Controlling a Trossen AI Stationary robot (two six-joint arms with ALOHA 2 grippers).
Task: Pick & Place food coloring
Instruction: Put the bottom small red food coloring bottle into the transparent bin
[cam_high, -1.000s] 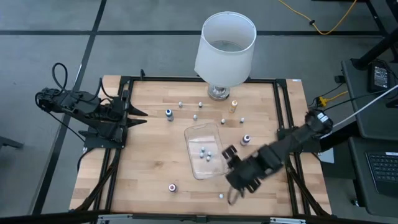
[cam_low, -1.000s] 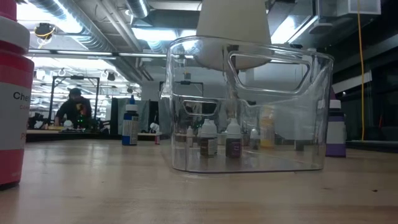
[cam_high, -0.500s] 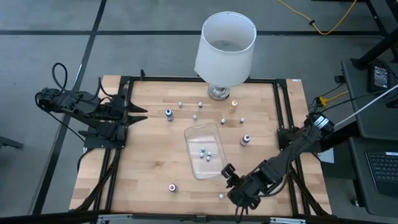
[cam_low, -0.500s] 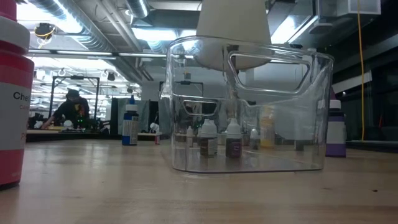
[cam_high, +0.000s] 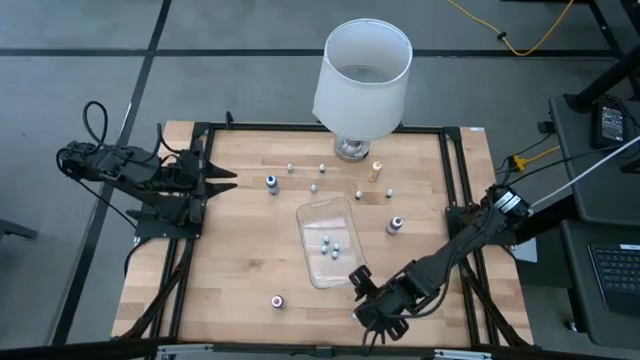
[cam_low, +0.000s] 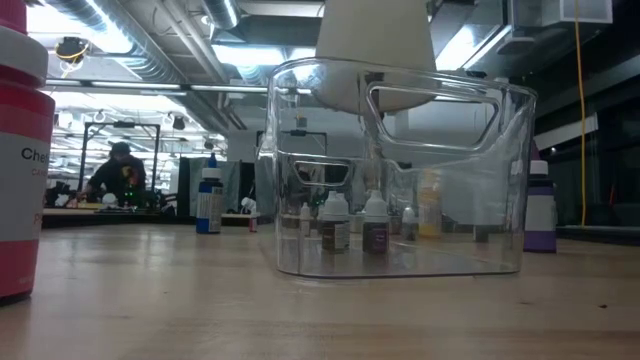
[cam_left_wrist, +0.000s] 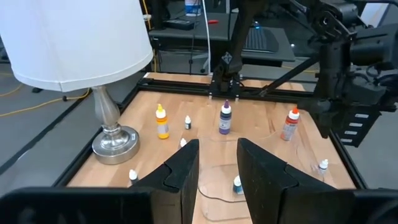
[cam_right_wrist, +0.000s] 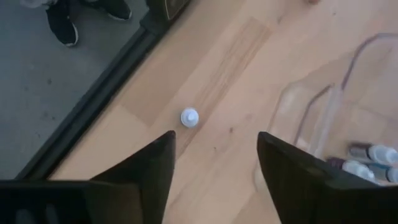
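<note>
the food coloring is a scatter of tiny bottles, most with white caps. seen from above, several stand between the lamp (cam_high: 362, 78) and the clear tray (cam_high: 327, 242): an orange-yellow bottle (cam_high: 376, 170) just beside the lamp base, a blue-capped bottle (cam_high: 271, 183) off to the tray's far left, and small white-capped ones between them. a dark purple bottle (cam_high: 396, 224) stands near the tray's right side, and a red-bodied bottle (cam_high: 277, 300) stands alone on the bench (cam_high: 240, 250) toward the tray's near left. one white-capped bottle (cam_right_wrist: 189, 117) stands upright on bare wood near the bench's front edge, apart from the tray.

the tray holds four bottles (cam_high: 330, 245) grouped near its middle; the low view shows them upright with white caps and dark labels.

the right gripper (cam_high: 372, 300) hangs at the tray's near corner, its jaws spread apart with nothing between them, the lone white-capped bottle ahead of them. the left gripper (cam_high: 222, 184) waits at the bench's left edge, well apart from the tray, jaws slightly parted and holding nothing.
</note>
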